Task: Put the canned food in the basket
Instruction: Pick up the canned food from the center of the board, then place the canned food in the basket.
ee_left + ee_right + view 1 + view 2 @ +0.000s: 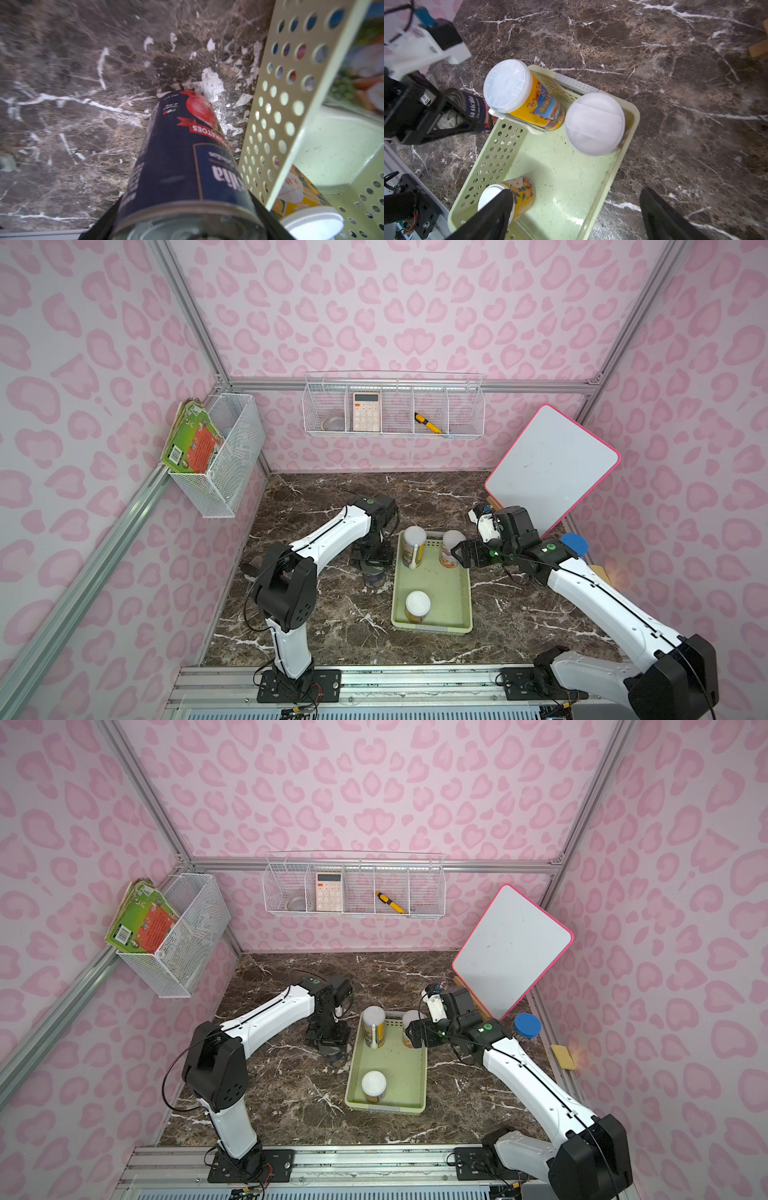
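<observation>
Basket (446, 591) under your spread right hand (459, 553) holds three white-lidded cans (417, 602), while your left hand (373, 568) pinches the dark can (182, 155) beside it.

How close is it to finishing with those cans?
Nearly there. Done: three white-lidded cans stand in the green basket. In hand: the left gripper is closed around the dark can, which is being lifted off the table beside the basket. Left: lift it across and set it inside. The right gripper hangs open above the basket.
</observation>
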Robot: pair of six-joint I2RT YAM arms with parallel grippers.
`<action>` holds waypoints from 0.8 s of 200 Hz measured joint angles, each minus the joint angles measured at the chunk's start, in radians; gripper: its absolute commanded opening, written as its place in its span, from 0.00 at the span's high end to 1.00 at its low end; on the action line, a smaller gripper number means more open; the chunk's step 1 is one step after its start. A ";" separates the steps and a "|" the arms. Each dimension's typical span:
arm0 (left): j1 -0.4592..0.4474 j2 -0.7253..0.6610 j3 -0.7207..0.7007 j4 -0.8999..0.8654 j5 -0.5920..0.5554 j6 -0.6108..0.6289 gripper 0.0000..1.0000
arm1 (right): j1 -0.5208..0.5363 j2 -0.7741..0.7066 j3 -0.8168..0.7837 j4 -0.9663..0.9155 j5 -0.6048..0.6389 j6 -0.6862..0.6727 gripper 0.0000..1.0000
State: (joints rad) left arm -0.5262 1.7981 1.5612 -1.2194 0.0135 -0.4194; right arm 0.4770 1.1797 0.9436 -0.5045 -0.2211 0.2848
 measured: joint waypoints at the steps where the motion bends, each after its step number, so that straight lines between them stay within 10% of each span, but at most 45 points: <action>1: 0.000 -0.003 0.003 -0.002 -0.001 0.000 1.00 | -0.001 -0.001 -0.001 0.000 0.000 0.000 0.02; 66: -0.110 -0.124 0.263 -0.203 -0.023 0.016 1.00 | -0.061 -0.039 -0.025 0.005 0.000 0.002 0.02; 160: -0.418 0.167 0.518 -0.216 0.100 0.003 1.00 | -0.189 -0.122 -0.095 0.006 -0.008 0.010 0.02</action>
State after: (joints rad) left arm -0.9440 1.9648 2.0796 -1.4349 0.1131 -0.4160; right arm 0.2878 1.0580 0.8486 -0.4988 -0.2295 0.2951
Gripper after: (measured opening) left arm 0.763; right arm 0.978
